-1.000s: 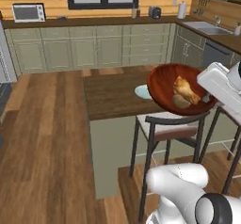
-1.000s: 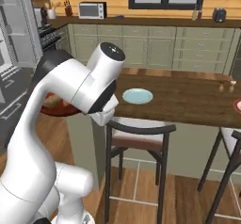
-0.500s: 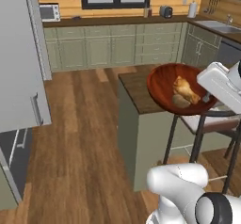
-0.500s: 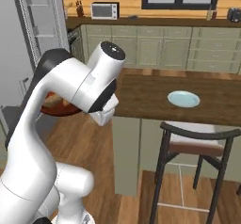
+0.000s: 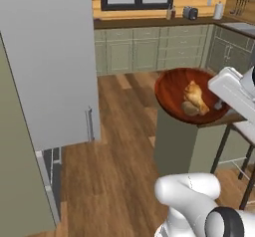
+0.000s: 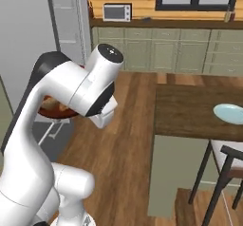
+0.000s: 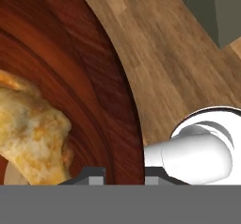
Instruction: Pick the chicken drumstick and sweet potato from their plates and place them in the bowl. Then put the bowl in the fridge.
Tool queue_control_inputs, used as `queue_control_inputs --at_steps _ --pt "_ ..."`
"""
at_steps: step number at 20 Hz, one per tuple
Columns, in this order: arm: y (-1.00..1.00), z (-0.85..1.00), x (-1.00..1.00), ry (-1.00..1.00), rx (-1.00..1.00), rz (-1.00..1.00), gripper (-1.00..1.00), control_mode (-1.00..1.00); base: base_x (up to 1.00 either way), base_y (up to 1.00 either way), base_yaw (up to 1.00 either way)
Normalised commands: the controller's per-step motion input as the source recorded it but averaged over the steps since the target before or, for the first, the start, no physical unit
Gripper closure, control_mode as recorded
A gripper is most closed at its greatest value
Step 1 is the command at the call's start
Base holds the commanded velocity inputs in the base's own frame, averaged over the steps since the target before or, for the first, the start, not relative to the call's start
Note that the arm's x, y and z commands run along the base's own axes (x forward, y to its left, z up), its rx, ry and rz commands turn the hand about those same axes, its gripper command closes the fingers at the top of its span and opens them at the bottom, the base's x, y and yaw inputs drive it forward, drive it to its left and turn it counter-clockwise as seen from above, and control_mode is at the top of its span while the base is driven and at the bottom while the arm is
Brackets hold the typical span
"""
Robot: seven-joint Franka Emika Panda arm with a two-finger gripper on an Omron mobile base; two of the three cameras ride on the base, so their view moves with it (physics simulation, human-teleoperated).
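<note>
The glossy reddish-brown bowl (image 5: 172, 92) hangs in the air at the right of the left base view, and my gripper (image 5: 218, 103) is shut on its right rim. Inside it lie the golden chicken drumstick (image 5: 195, 96) and, just below, the duller sweet potato (image 5: 189, 109). In the hand view the bowl's inner wall (image 7: 75, 82) curves past the drumstick (image 7: 33, 129), with my gripper (image 7: 123, 175) clamped over the rim. From the right base view the bowl (image 6: 50, 110) peeks out behind my arm. The tall grey fridge (image 5: 50, 57) stands at the left. One pale blue plate (image 6: 230, 112) rests on the counter.
The wooden-topped island counter (image 6: 190, 111) is at my right, with a dark stool (image 6: 228, 161) beside it. Wood floor (image 5: 114, 146) stretches between me and the fridge. Green cabinets line the back wall, with a microwave (image 6: 117, 12) on their top.
The whole picture has swung: the base has turned left, so the island slid to the right and the fridge came into view. The bowl stays held in the same spot ahead of me.
</note>
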Motion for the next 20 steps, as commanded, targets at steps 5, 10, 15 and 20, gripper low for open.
queue_control_inputs --at_steps 5,10,15,20 --pt "0.0 0.0 0.0 0.0 0.0 0.0 1.0 1.0 1.0 -0.05 0.11" --pt "0.0 0.0 0.0 0.0 0.0 0.0 1.0 1.0 1.0 0.0 0.12" --pt "0.0 0.0 0.0 0.0 0.0 0.0 1.0 1.0 1.0 -0.16 0.23" --pt "0.0 0.0 0.0 0.0 0.0 0.0 1.0 1.0 1.0 -0.2 0.44"
